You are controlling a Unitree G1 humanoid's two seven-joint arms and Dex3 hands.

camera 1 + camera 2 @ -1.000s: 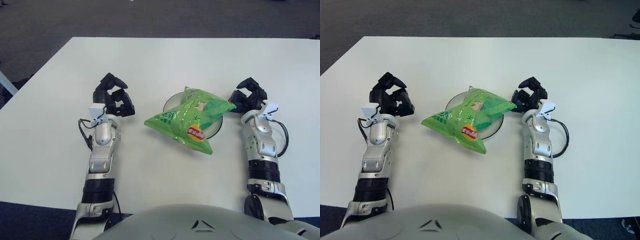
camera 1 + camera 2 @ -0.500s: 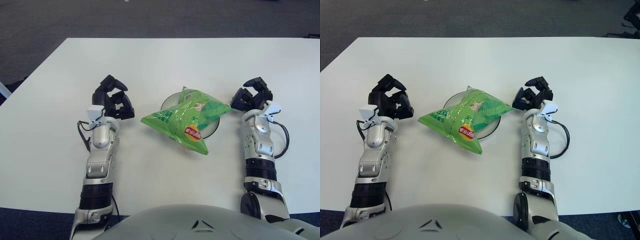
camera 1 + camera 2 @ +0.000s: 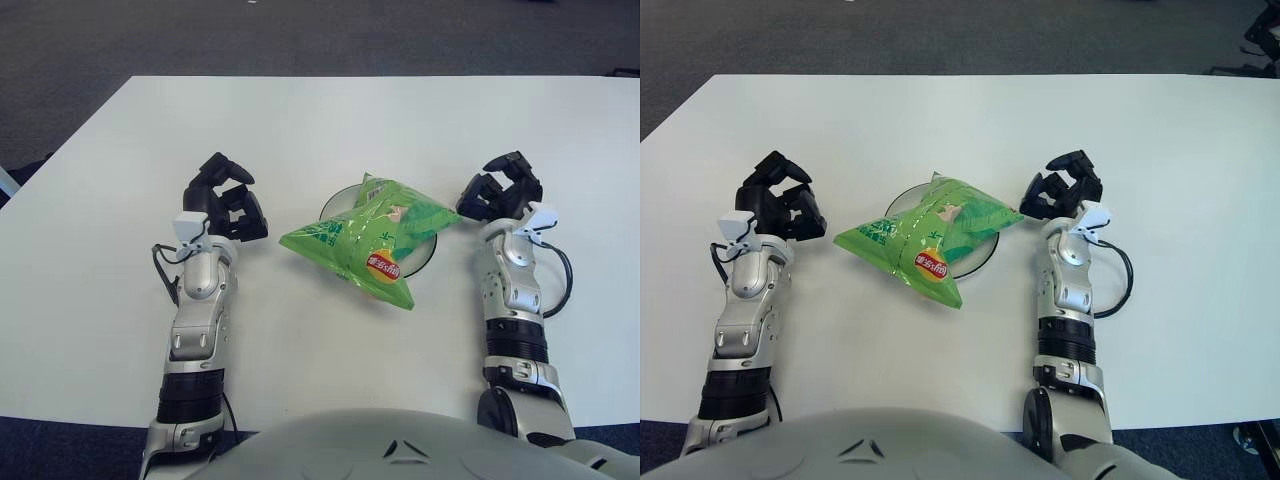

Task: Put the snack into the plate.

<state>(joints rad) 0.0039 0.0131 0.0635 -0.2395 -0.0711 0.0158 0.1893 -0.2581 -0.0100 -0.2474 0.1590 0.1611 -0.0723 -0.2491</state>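
A green snack bag (image 3: 365, 240) with a red-and-yellow logo lies across the light round plate (image 3: 424, 254). It covers most of the plate and hangs over the rim toward the front left. My right hand (image 3: 497, 190) is just right of the bag's right corner, fingers loosely curled and holding nothing. My left hand (image 3: 228, 198) shows left of the bag, a short gap away, with relaxed, empty fingers.
The white table (image 3: 320, 120) stretches far behind the plate and to both sides. A black cable (image 3: 562, 285) loops out beside my right wrist. Dark carpet lies beyond the far table edge.
My right hand still sits close beside the bag's right corner. The bag stays lying on the plate. My left hand has barely moved.
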